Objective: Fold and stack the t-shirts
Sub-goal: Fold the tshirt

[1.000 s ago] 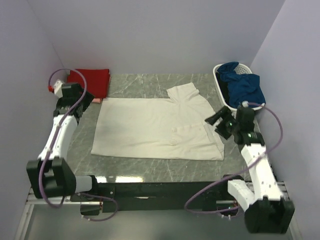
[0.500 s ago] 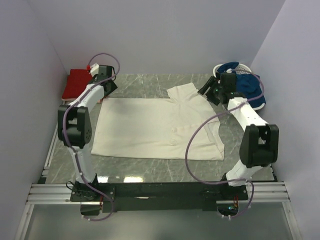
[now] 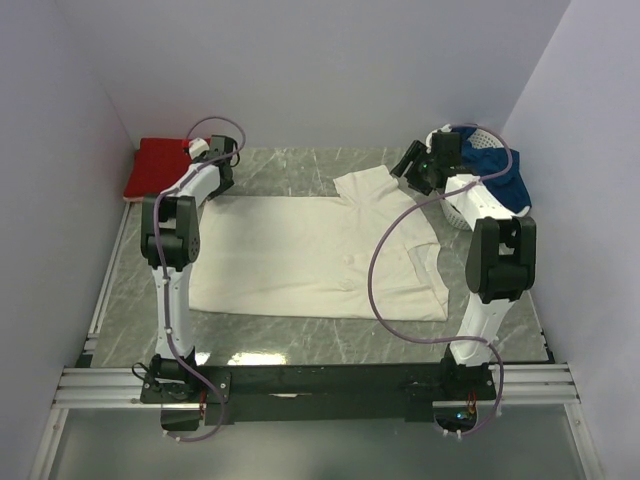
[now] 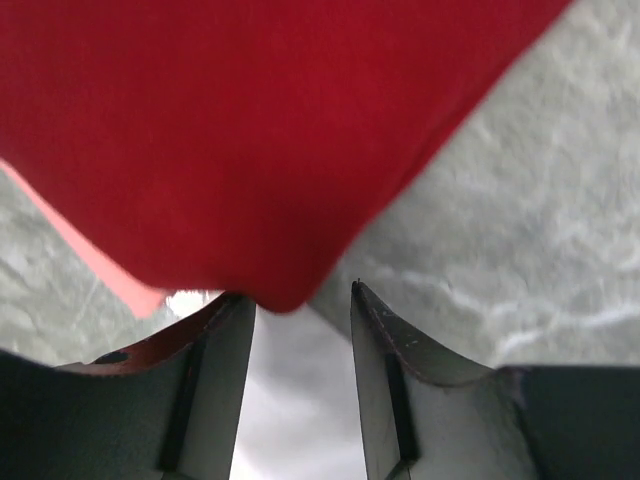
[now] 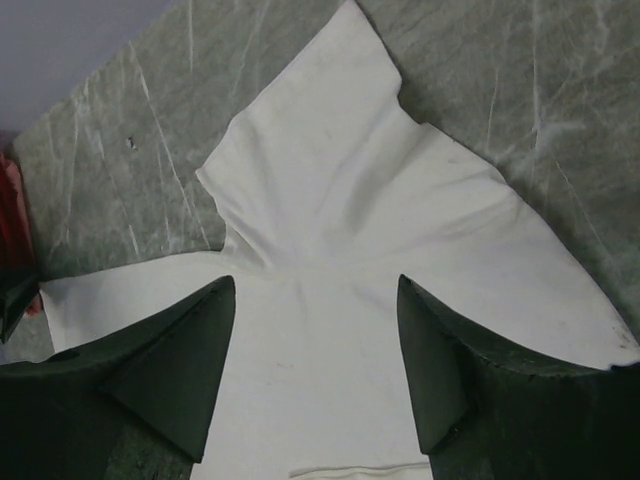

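Observation:
The large cream t-shirt (image 3: 320,255) lies spread flat mid-table, one sleeve (image 3: 365,185) pointing to the back. A folded red t-shirt (image 3: 158,166) lies at the back left corner. In the left wrist view a pale pink edge (image 4: 110,268) shows under the red cloth (image 4: 250,130). My left gripper (image 3: 218,165) is open and empty, and in its wrist view the gripper (image 4: 298,297) has its tips at the red shirt's corner. My right gripper (image 3: 412,170) is open and empty, and in its wrist view the gripper (image 5: 315,290) hovers over the cream shirt near the sleeve (image 5: 330,140).
A white slatted basket (image 3: 445,200) with dark blue clothes (image 3: 495,175) stands at the back right, just behind my right arm. Purple walls close in the back and both sides. Grey marble tabletop (image 3: 290,170) shows around the shirt.
Both arms have stretched from near the front sides out to the back of the table: the left to the red shirt's corner, the right to above the cream shirt's sleeve.

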{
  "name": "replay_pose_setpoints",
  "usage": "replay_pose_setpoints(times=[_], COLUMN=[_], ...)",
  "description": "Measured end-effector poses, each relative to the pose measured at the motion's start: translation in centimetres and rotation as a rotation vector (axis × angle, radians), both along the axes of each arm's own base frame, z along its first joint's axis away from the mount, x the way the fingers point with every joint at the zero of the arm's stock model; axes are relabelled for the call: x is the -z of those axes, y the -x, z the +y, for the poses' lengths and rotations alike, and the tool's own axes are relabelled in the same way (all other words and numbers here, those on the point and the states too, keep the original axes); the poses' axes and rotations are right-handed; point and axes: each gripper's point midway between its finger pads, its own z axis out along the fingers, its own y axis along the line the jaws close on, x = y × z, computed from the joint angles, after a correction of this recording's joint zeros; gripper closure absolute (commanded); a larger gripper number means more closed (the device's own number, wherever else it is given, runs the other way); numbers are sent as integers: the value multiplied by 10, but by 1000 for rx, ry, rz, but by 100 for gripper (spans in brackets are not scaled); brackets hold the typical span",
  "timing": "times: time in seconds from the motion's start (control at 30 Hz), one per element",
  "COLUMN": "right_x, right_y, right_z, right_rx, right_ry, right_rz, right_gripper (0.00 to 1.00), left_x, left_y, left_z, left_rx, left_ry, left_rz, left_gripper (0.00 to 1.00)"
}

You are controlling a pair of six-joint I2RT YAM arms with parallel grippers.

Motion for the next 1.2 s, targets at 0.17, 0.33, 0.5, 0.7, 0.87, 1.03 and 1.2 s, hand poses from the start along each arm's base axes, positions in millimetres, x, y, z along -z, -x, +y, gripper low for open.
replay_pose_setpoints(times=[0.17,0.33,0.5,0.7,0.87,1.03,1.2], right_x=[16,15,15,12,2,-7,-3], right_y=[-1,-1,-1,-1,-5,-11,-13], right_z=[2,2,3,5,6,7,9], right_rx=[-14,-18,-24,-39,-44,-49,-57], right_ry=[0,2,-3,-6,-7,-11,-17], right_rz=[31,28,28,23,5,-18,-9], right_gripper=[28,28,28,28,29,29,29], left_x=[3,4,3,1,-4,-9,-16], left_y=[-6,-8,-6,-5,-5,-2,-5], left_z=[13,16,14,9,2,-12,-23], left_rx=[-25,-29,-24,-16,-1,23,35], left_ry=[-9,-9,-33,-76,-132,-188,-186], left_rz=[3,7,12,17,15,19,7], left_gripper=[53,53,52,45,43,48,51])
